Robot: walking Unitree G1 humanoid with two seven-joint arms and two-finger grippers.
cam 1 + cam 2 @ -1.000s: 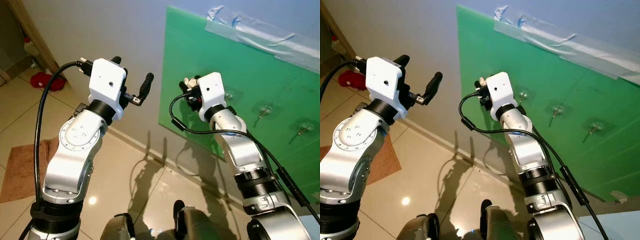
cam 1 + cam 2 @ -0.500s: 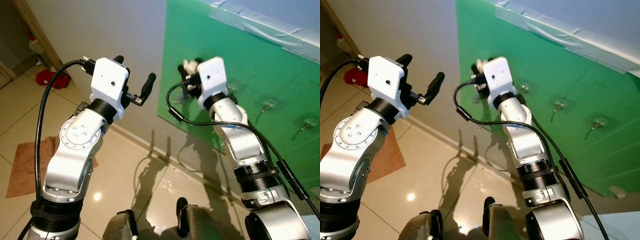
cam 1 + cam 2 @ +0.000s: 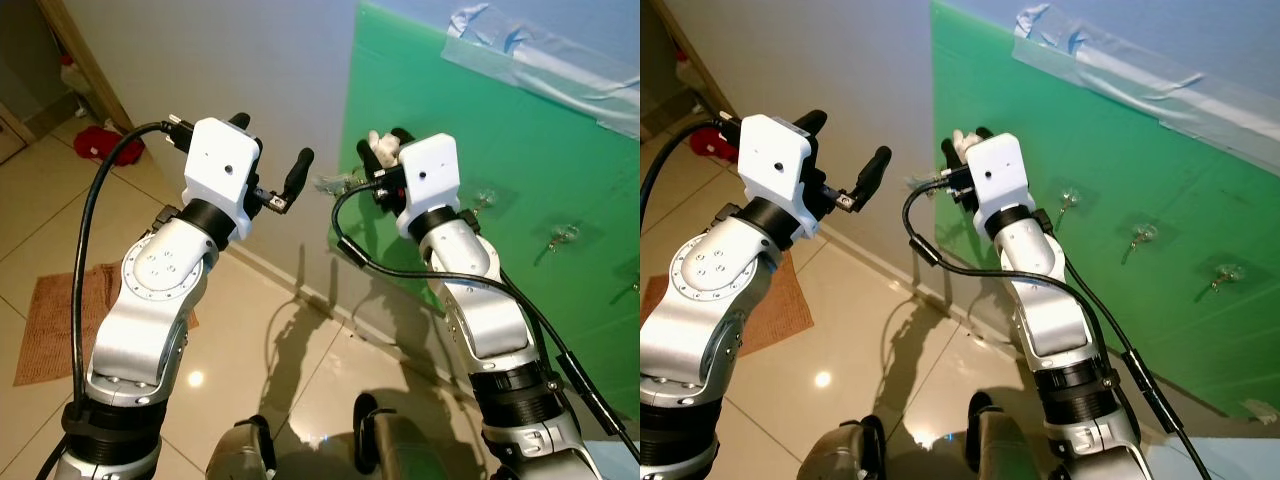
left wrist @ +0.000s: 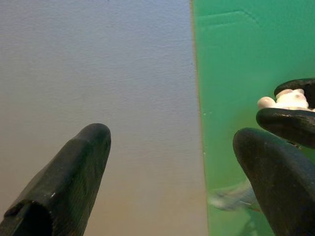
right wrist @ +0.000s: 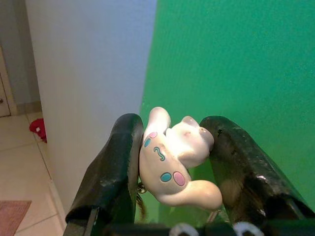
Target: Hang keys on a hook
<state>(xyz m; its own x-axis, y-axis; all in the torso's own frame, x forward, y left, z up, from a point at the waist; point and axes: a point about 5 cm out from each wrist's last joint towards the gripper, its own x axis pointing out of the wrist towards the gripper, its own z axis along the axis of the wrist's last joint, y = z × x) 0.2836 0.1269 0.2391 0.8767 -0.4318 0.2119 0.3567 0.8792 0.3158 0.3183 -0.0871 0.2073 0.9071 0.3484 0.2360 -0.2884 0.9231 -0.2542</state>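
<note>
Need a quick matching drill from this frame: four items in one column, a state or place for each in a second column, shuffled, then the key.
Items
1. right gripper
2. left gripper
3. green board
4. brown mat

States or places
A. lying on the tiled floor
B. open, holding nothing
C. taped to the wall, carrying clear hooks
D. shut on the white charm of the keys

Pairs: 1-D, 2-B, 3-C, 4-A
</note>
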